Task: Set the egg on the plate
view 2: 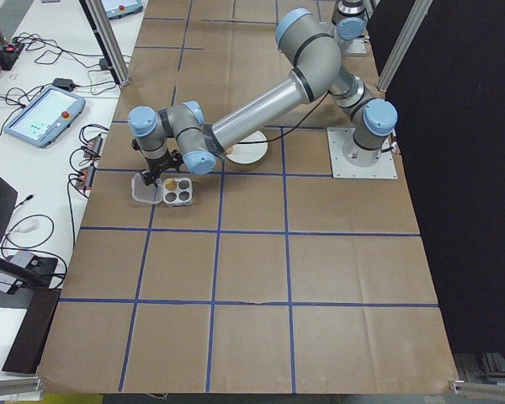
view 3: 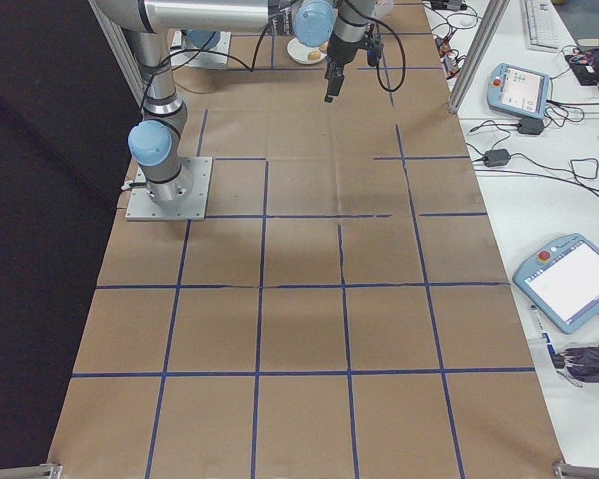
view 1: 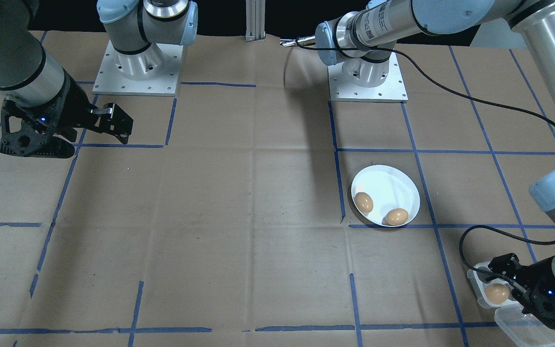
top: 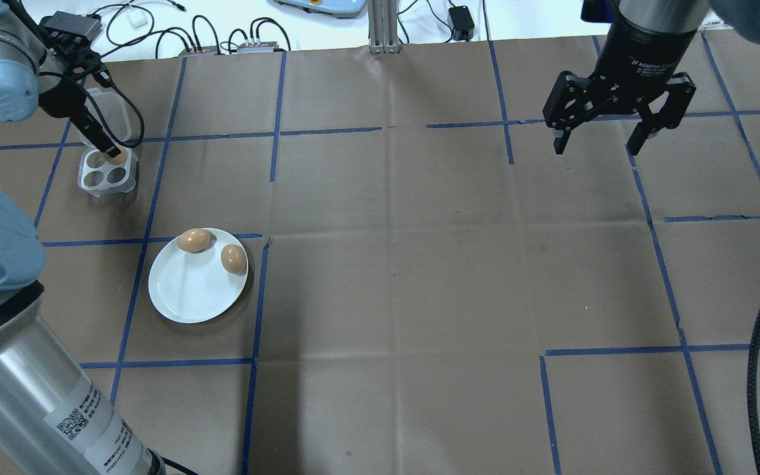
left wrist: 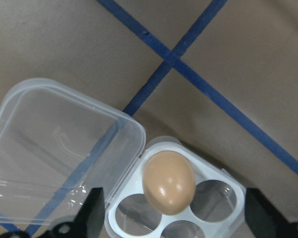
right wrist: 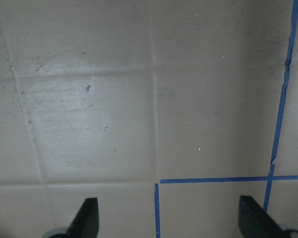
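Note:
The white plate (top: 189,290) (view 1: 387,185) lies on the left part of the table with two brown eggs (top: 193,240) (top: 233,258) near its rim. A third egg (left wrist: 168,181) (view 1: 497,293) sits in a hole of the small white egg tray (top: 106,179) (left wrist: 159,146), whose clear lid (left wrist: 54,148) is flipped open. My left gripper (left wrist: 175,201) (top: 111,150) hangs open right over this egg, one finger on each side, not touching it. My right gripper (top: 601,142) (view 1: 95,140) is open and holds nothing, raised over bare table at the far right.
Brown paper with blue tape lines covers the table. The other tray holes hold nothing. Cables and boxes (top: 221,39) lie beyond the far edge. Both arm bases (view 1: 138,72) (view 1: 366,79) stand on the robot's side.

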`<control>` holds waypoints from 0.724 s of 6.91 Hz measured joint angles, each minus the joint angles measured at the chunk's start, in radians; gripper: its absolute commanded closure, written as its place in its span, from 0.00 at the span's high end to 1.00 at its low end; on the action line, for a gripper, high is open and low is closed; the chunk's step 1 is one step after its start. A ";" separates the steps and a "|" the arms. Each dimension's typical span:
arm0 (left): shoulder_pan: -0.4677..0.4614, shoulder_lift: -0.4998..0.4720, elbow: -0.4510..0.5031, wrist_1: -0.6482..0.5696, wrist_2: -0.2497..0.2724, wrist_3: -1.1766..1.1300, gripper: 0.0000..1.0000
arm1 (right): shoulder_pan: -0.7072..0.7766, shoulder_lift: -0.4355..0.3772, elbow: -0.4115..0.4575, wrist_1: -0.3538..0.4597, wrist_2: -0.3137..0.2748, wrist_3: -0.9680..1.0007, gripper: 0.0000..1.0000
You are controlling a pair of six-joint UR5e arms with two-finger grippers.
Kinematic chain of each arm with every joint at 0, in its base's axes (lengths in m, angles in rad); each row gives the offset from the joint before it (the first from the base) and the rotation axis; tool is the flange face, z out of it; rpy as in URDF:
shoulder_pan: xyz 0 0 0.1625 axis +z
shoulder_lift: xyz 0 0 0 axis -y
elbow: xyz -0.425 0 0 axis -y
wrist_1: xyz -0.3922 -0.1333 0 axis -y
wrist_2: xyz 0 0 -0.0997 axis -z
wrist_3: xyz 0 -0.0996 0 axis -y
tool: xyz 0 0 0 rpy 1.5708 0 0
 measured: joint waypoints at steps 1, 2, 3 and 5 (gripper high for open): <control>0.000 -0.009 0.000 -0.004 0.001 0.000 0.92 | 0.000 0.000 0.000 0.000 0.000 0.000 1.00; 0.001 -0.013 -0.001 -0.013 0.003 0.002 0.89 | 0.000 0.000 0.000 0.000 0.001 0.000 1.00; 0.001 -0.014 -0.002 -0.024 0.004 0.002 0.87 | 0.000 0.000 0.000 0.000 0.001 0.000 1.00; 0.001 -0.019 -0.003 -0.031 0.004 0.001 0.87 | 0.000 0.000 0.000 0.000 0.001 0.000 1.00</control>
